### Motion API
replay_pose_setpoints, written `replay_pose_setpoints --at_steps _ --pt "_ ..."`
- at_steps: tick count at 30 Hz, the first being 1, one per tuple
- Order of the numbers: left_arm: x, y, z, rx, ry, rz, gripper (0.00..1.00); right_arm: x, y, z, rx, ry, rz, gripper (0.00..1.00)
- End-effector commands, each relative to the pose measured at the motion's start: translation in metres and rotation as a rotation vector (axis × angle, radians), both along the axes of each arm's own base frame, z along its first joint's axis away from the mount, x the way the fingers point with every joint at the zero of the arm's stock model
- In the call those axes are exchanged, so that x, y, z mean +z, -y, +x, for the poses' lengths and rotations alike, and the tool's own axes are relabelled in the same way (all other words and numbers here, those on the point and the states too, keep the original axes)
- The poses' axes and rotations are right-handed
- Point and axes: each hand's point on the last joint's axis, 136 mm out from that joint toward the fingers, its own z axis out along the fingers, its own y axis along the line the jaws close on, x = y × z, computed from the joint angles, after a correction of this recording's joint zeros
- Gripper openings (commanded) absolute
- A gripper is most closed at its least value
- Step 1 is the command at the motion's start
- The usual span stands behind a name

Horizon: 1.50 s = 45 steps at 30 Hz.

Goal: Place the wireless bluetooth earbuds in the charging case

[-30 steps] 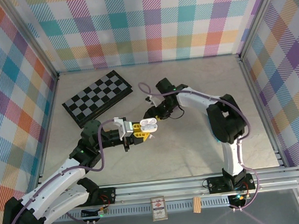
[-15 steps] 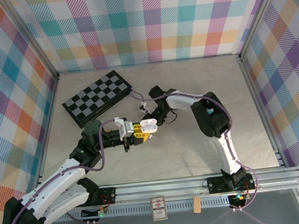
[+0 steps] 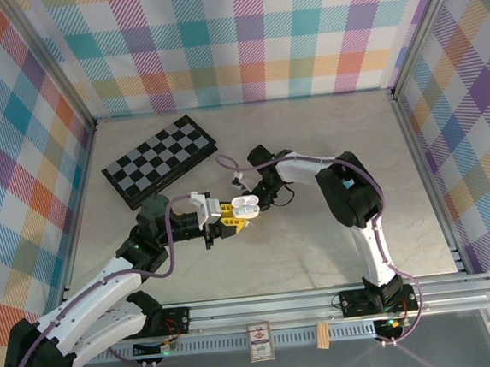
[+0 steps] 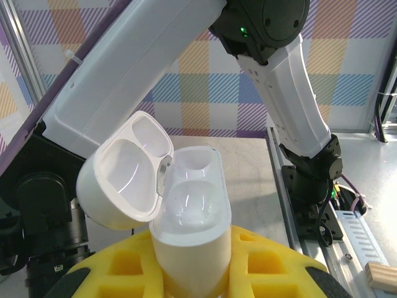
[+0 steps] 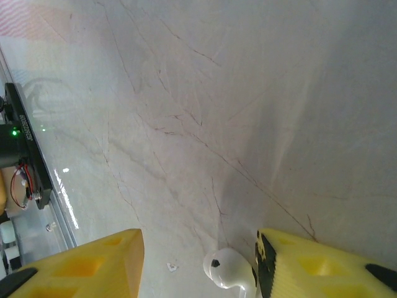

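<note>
- One white earbud [image 5: 226, 268] sits at the 6 o'clock edge of the right wrist view, over the pale marbled table [image 5: 205, 93]. It touches the inner face of the yellow finger [image 5: 310, 264] on its 3 o'clock side.
- The right gripper [image 5: 200, 254] is released. Its two fingers stand well apart, and the bud lies against one only, with a gap to the other.
- The charging case [image 4: 189, 211] is white, upright and open. Its lid [image 4: 127, 177] is swung back toward 10 o'clock in the left wrist view.
- Both wells of the case body and both hollows of the lid look empty.
- The left gripper [image 4: 189, 270] is clenched on the lower part of the case, with a yellow pad on each side.
- From above, the case is held near the middle of the table, and the right gripper is just beside it at about 2 o'clock.
- The left arm reaches in from 7 o'clock. The right arm bends round from its base at 4 o'clock.
- A folded chessboard [image 3: 159, 159] lies at 10 o'clock from the case, well apart from it.
- Plaid walls [image 3: 241, 38] close the table in at 9, 12 and 3 o'clock, and a metal rail [image 3: 281, 305] runs along 6 o'clock.
</note>
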Motion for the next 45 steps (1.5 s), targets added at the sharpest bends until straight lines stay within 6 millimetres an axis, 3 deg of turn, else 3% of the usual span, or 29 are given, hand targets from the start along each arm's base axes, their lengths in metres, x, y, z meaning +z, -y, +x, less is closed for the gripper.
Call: replay_pose_setpoints --at_steps 1,28,45 --pt "0.011 0.001 -0.004 -0.028 0.041 -0.024 0.08 0.004 0.005 -0.022 0.033 -0.041 -0.010 0.50" --pt "0.008 0.002 -0.002 -0.019 0.046 -0.020 0.08 0.007 0.015 -0.037 0.011 -0.001 -0.072 0.39" --pt "0.006 0.000 -0.004 -0.017 0.048 -0.020 0.08 -0.017 0.004 -0.028 -0.053 -0.022 -0.127 0.33"
